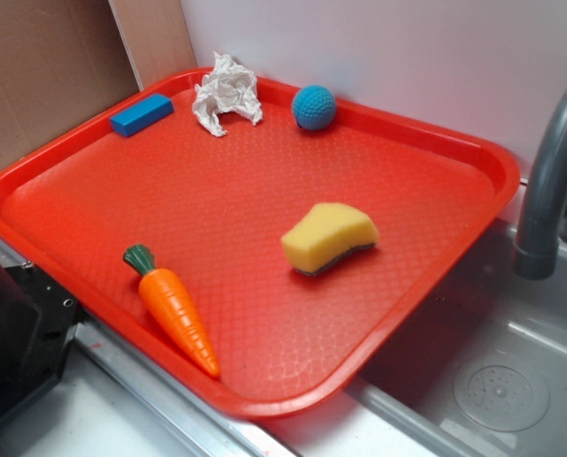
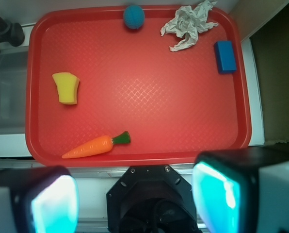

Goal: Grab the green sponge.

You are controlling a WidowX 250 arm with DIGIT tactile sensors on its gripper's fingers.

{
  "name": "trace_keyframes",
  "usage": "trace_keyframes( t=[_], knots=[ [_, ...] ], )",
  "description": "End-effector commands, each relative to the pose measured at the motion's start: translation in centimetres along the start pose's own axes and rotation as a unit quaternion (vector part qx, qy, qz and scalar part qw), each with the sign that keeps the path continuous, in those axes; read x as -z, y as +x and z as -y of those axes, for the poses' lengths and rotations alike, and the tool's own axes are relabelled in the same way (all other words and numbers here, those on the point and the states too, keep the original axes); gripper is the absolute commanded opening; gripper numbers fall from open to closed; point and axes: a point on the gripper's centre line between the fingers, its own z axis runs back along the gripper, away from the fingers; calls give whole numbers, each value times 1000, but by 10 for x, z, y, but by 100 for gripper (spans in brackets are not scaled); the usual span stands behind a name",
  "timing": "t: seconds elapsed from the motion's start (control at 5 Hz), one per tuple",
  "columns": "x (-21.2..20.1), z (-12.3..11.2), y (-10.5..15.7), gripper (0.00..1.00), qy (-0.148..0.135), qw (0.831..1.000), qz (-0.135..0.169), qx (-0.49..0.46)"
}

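The red tray (image 1: 436, 152) fills most of both views, sitting beside a grey sink (image 1: 493, 381) with a dark faucet (image 1: 550, 190) at the right edge of the exterior frame. On it, from larger to smaller: a toy carrot (image 1: 174, 309) at lower left of the exterior view, the green sponge (image 1: 329, 238) right of centre, crumpled white paper (image 1: 226, 92) at the upper rim, then a blue block (image 1: 142, 114) and a teal crocheted ball (image 1: 314, 107) along the top edge.

The sponge lies flat and well apart from everything else; in the wrist view it sits at the left of the tray. It looks light, soft and compressible, likely grippy rather than slippery, and not fragile. A hold across its narrower waist should work, the fingers squeezing the foam sides.

It is wavy and kidney-shaped, yellow foam above a thin dark scouring layer on the underside.

The gripper (image 2: 135, 201) hangs over the tray's near edge, its fingers (image 2: 215, 194) spread wide apart and empty.
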Motion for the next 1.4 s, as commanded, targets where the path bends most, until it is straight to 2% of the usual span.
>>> trace_keyframes(
  t=[0.0, 0.2, 0.4, 0.6, 0.8, 1.0, 1.2],
  knots=[
    [0, 0, 0, 100, 0, 1000, 0, 0],
    [56, 49, 42, 100, -3, 999, 10, 52],
    [97, 95, 73, 100, 19, 999, 7, 27],
    [140, 110, 105, 100, -7, 999, 34, -21],
    [174, 125, 108, 100, -17, 1000, 9, -12],
    [200, 131, 106, 100, -20, 1000, -12, 15],
    [226, 130, 103, 100, -39, 997, -62, 40]
  ],
)
